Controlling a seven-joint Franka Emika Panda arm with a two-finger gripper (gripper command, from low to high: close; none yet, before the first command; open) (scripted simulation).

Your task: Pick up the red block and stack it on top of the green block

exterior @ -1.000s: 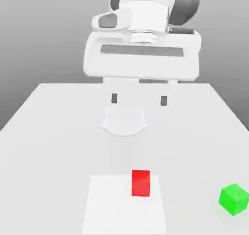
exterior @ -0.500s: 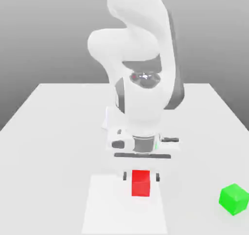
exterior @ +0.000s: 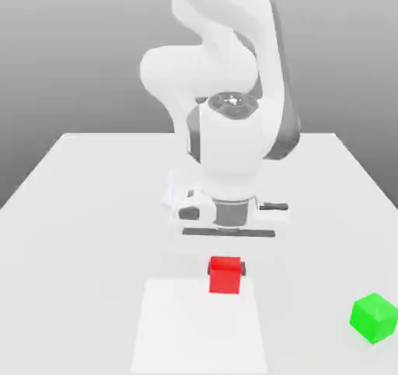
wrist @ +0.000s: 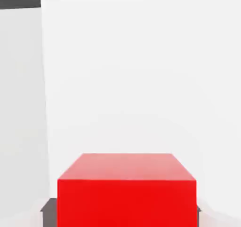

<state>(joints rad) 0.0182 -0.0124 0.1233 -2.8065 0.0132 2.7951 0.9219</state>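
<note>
Frontal exterior; close hand view downward

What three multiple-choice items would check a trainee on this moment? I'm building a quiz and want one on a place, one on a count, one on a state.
1. Where is the green block?
A. At the exterior view's right, apart from the red block
B. On top of the red block
C. Behind the arm

2. How many blocks are on the table?
A. One
B. Two
C. Four

3. What is the gripper doing?
A. Open, high above the table
B. Shut on the green block
C. Shut on the red block

Answers:
1 A: it sits alone near the table's edge.
2 B: one red, one green.
3 C: dark fingers press the red block's two sides.
</note>
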